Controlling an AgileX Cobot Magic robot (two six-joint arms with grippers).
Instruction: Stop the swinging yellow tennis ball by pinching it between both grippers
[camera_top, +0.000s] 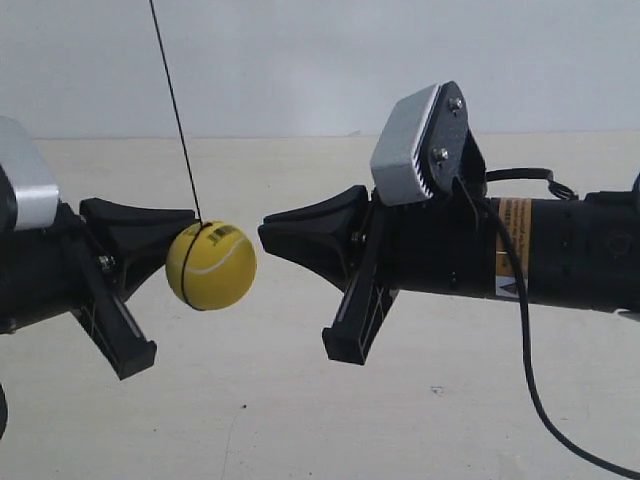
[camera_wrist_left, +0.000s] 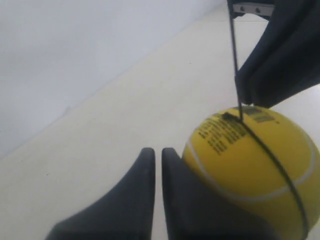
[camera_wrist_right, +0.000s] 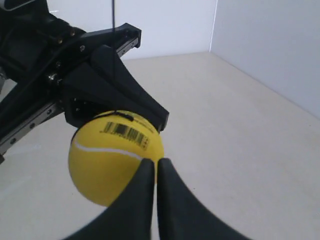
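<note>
The yellow tennis ball (camera_top: 211, 266) hangs on a thin dark string (camera_top: 175, 110) above the beige table. My left gripper (camera_top: 190, 224), the arm at the exterior view's left, is shut, and its tip touches the ball's side. In the left wrist view the ball (camera_wrist_left: 255, 170) lies against one finger of the left gripper (camera_wrist_left: 158, 152), slightly off the tip's line. My right gripper (camera_top: 264, 236) is shut too, and a small gap separates its tip from the ball. In the right wrist view the ball (camera_wrist_right: 112, 160) shows its barcode sticker just beyond the right gripper (camera_wrist_right: 157, 164).
A grey camera box (camera_top: 405, 150) sits on the right arm, and a black cable (camera_top: 525, 340) hangs from it toward the beige table (camera_top: 300, 420). White walls (camera_wrist_right: 260, 45) close the scene behind and to one side.
</note>
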